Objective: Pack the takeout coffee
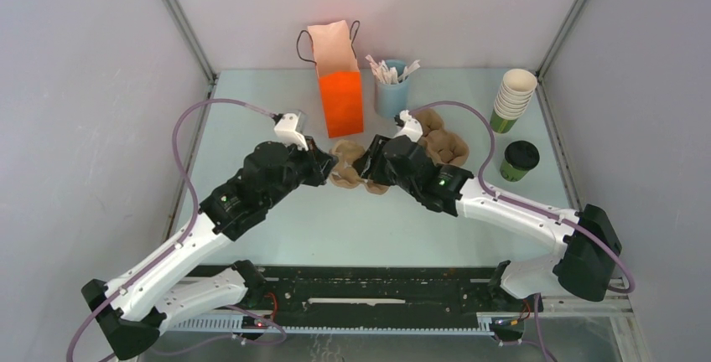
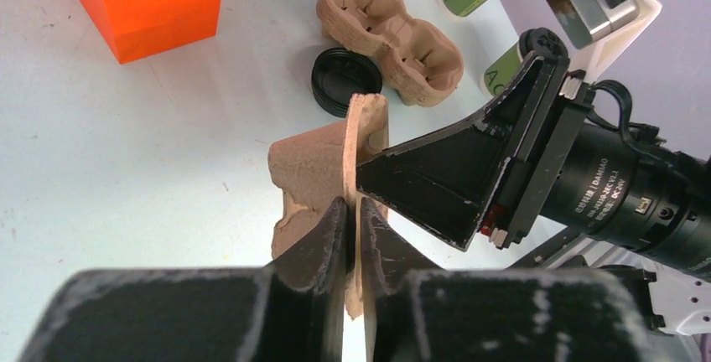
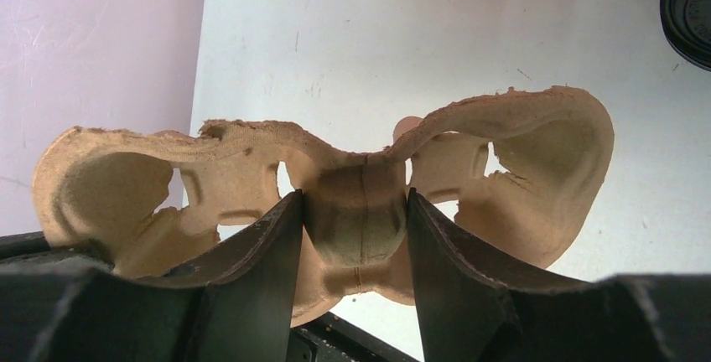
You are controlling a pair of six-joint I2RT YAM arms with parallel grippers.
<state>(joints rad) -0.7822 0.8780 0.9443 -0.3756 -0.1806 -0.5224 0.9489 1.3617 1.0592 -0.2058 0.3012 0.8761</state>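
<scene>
Gripping state, left gripper (image 2: 352, 211): is clamping, jaws all but closed, on a thin edge of the pulp carrier (image 2: 306, 169).
Grip, right gripper (image 3: 356, 211): is straddling the centre hump of that carrier at a middling width, with both fingers (image 3: 268, 270) pressing against its sides.
Load, pulp carrier: is hanging on edge between the two grippers above the middle of the table (image 1: 335, 228), its hollows facing the right wrist camera.
Task item, takeout coffee (image 1: 520, 161): is standing upright on the table with its black lid on, at the right side, well apart from the held carrier.
Loose item, black lid (image 2: 345, 81): is lying flat on the table just beyond the held carrier.
Spare, second carrier (image 1: 444, 140): is lying on the table behind the right gripper, hollows up, near the loose lid.
Stock, cup stack (image 1: 513, 98): is standing beyond the coffee, near the right wall.
Rear, blue holder (image 1: 391, 90): is standing with white sticks poking out.
Rear, orange bag (image 1: 339, 85): is standing upright just beside the holder, mouth open.
</scene>
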